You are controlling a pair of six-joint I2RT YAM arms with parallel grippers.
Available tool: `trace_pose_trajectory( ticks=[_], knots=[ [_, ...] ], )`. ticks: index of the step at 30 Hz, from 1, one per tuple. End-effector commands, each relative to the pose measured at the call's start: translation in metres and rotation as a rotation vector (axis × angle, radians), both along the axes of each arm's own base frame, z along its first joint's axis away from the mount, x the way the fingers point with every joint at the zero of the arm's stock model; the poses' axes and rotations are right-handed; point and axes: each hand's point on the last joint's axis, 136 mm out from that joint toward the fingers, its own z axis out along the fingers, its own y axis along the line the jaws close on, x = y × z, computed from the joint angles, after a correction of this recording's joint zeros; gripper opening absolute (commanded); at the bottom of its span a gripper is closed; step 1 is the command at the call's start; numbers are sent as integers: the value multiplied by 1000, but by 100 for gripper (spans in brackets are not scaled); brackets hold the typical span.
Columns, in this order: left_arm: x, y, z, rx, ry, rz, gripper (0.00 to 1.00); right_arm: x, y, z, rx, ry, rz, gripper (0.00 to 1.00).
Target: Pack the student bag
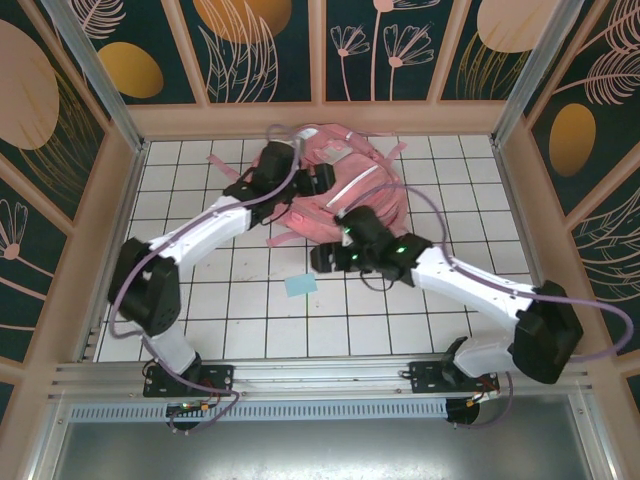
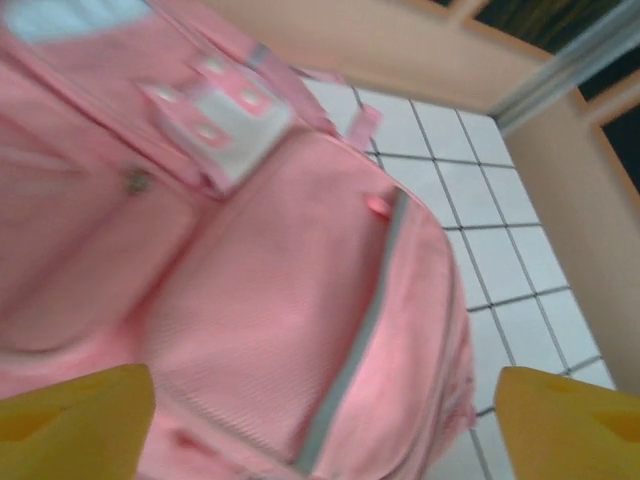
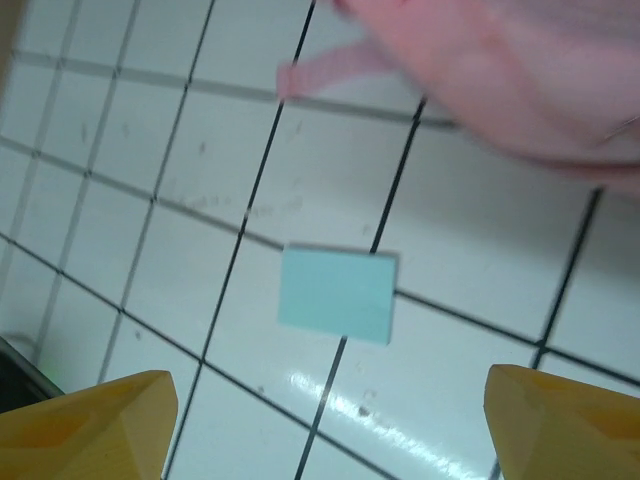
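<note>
— At the twelve o'clock end of the tiled table, up against the back wall, that's the student bag, isn't it? The big pink one?

— That's it. It lies flat on the tiles, with a pink strap trailing off its six o'clock edge.

— And the left gripper?

— It's over the bag, a touch toward nine o'clock of the bag's middle. From its own camera the two yellow fingers sit far out at the corners of the view, spread wide. There's mostly pink fabric below them, with a grey stripe running down a pocket and a white patch higher up. I can't tell whether the tips touch the cloth.

— Holding anything?

— Nothing that I can see.

— And the right gripper?

— Just off the bag's six o'clock edge, above bare tiles. Its fingers are spread wide too, with nothing between them.

— What's that little blue thing?

— A small flat blue card, lying on the tiles near the middle of the table, at about seven o'clock from the right gripper. It's apart from the bag and lies across a grout line.
</note>
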Motion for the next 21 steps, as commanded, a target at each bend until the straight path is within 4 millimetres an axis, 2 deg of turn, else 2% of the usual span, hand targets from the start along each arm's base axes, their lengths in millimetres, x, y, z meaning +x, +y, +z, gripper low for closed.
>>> trace_pose_trajectory(
  ticks=[1,3,4,7,10,13,17,21],
  knots=[
    [0,56,16,9,-64,167,98,-10,20,-19,-131,-36,23,83],
    [-4,88,10,1,-53,226,99,-21,39,-34,-188,-34,82,84],
    [-7,102,6,-8,-41,247,99,-26,47,-43,-230,-36,122,88],
    [-15,140,-5,-38,-13,311,99,-28,56,-64,-362,-29,150,91],
    [-24,165,-17,-53,7,354,99,-26,57,-83,-432,13,130,92],
    [-30,175,-21,-55,9,371,99,-18,51,-100,-520,25,82,99],
    [-33,177,-26,-62,16,366,99,0,43,-111,-562,63,-2,99],
    [-33,178,-25,-66,15,361,99,5,49,-118,-513,99,-33,99]
  ],
)
